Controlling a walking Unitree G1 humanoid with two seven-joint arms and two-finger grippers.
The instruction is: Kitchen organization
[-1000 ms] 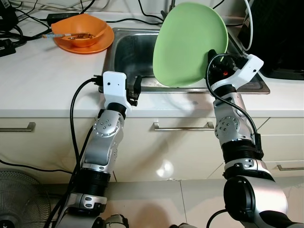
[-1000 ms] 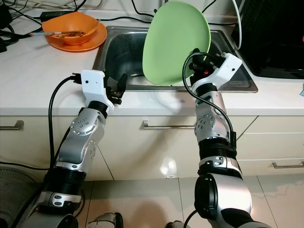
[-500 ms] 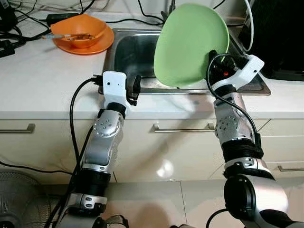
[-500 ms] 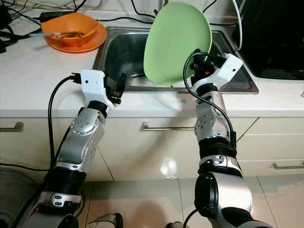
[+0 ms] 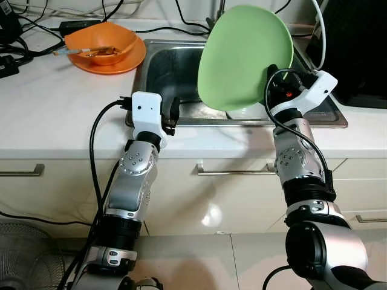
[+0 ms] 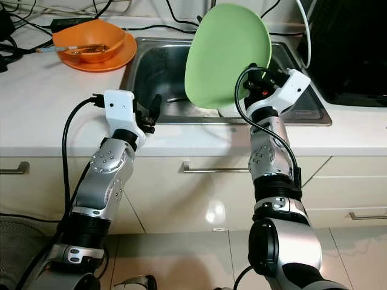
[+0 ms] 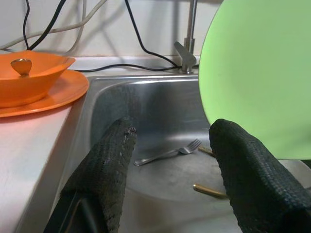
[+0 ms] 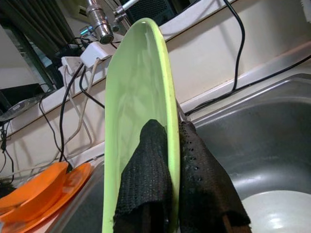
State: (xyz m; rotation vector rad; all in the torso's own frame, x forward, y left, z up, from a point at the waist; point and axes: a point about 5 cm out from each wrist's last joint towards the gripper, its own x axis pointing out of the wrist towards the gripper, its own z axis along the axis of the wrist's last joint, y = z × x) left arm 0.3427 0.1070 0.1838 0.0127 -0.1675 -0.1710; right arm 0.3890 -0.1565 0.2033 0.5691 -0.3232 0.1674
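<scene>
The right tool (image 8: 167, 194) clamps the rim of the green plate (image 5: 245, 57), holding it upright above the sink (image 5: 172, 66). The left tool (image 7: 170, 160) hovers at the sink's near left edge, fingers spread and empty. An orange bowl (image 5: 100, 41) sits far left on the desk (image 5: 54, 103)

Sink (image 5: 158, 66) set in surface (image 5: 54, 96) at its rear middle. Bowl (image 5: 100, 40) on a plate (image 5: 130, 57), left of sink. Fork (image 7: 167, 152) lies in sink. Large plate (image 5: 245, 57) upright over sink's right part.
</scene>
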